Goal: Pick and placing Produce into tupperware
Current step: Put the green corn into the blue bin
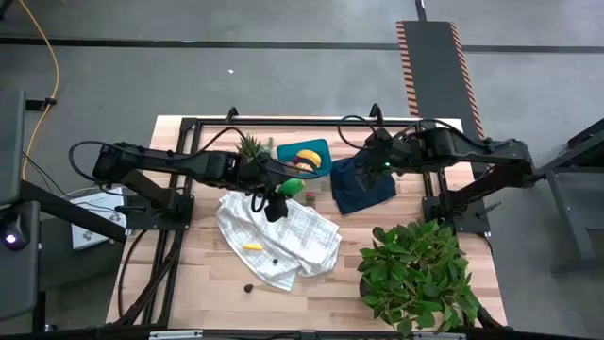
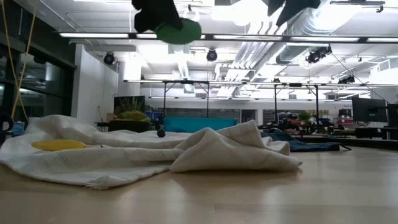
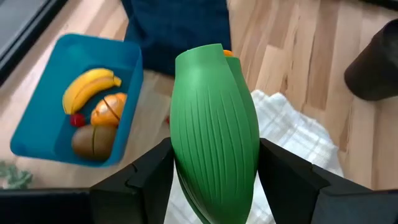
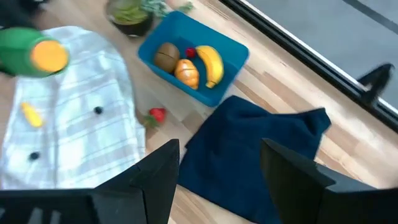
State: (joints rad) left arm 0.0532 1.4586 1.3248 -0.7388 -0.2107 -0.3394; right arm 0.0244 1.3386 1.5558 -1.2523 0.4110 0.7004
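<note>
Item in hand: ribbed green toy vegetable with an orange end, clamped between the jaws of your left gripper, held above the white checked cloth. Destination: teal-blue rectangular plastic tupperware, ahead of those jaws, holding banana, orange piece and brown piece. Carry it over the bare end, lower, then release. Right gripper: jaws apart, over the navy cloth.
</note>
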